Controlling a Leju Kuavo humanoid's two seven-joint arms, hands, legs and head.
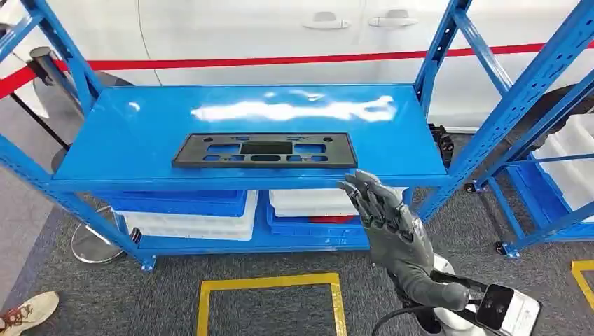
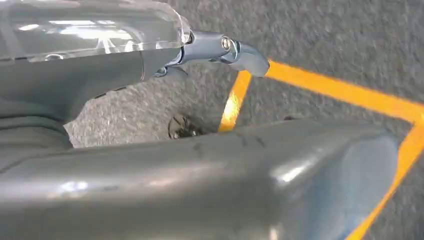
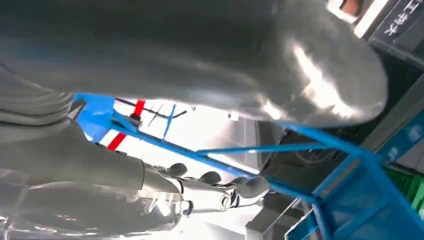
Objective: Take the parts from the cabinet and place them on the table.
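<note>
Your blue cabinet (image 1: 140, 126) stands on grey carpet, a white car behind it. The black part (image 1: 265, 150) lies flat on the cabinet's top shelf, near its front edge. Your right hand (image 1: 389, 227) is raised just before that edge, beside the part, fingers spread and empty. Your left hand (image 2: 210, 180) hangs over the yellow floor line (image 2: 345, 92); you cannot tell its grip.
</note>
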